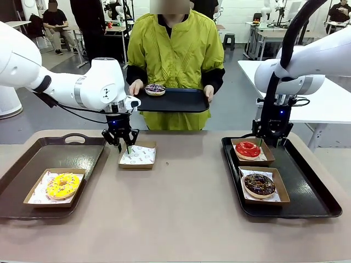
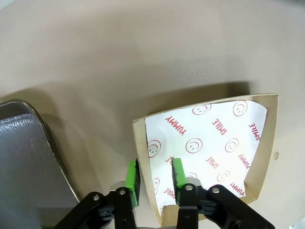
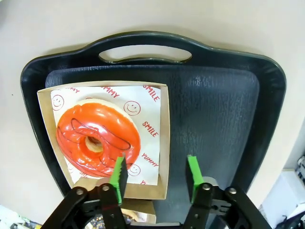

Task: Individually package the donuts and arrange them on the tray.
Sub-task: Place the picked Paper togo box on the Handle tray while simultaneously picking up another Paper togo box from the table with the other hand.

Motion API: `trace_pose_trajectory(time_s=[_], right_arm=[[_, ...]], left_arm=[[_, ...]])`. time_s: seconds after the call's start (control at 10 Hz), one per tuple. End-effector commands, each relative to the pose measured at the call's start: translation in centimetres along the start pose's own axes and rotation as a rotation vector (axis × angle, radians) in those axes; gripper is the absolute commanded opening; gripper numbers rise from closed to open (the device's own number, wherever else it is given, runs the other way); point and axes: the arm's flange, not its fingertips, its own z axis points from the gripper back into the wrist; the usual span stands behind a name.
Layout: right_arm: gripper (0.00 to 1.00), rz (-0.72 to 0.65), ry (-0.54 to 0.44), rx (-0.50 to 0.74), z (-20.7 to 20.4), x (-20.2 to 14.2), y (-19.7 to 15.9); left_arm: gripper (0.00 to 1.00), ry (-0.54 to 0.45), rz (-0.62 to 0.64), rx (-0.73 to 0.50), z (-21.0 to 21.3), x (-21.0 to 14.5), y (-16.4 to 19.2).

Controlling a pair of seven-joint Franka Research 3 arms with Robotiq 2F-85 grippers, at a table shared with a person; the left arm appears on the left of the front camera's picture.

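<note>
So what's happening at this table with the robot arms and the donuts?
Donuts are being boxed one by one. The left hand is closing on the wall of an empty paper-lined box in the middle of the table. The right hand hangs open over the red donut, boxed on the right tray beside the chocolate donut. The yellow donut sits boxed on the left tray. A person holds a tray with the sprinkled donut.

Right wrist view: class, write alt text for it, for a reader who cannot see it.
An open right gripper hangs over a dark tray, its jaws straddling the side wall of a paper-lined box holding a glossy red donut. The tray's handle lies at the top, with beige table beyond.
</note>
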Motion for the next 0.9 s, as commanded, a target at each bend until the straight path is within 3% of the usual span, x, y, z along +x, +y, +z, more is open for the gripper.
trace_pose_trajectory(time_s=[0.0, 0.6, 0.7, 0.8], right_arm=[[1.00, 0.012, -0.001, -0.005, 0.2, 0.2, -0.4], [1.00, -0.003, -0.011, 0.014, 0.5, -0.2, -1.0], [1.00, -0.028, 0.020, 0.121, 1.8, -1.4, -2.1], [1.00, -0.005, 0.079, 0.264, 3.2, -3.1, -4.3]], left_arm=[[0.00, 0.013, 0.031, 0.022, 0.4, 0.1, -0.1], [0.00, 0.022, 0.036, 0.023, 0.8, 0.0, 0.0], [0.00, 0.065, 0.050, -0.007, 2.4, -0.4, 0.1], [0.00, 0.044, 0.043, -0.027, 4.8, -1.1, 0.4]])
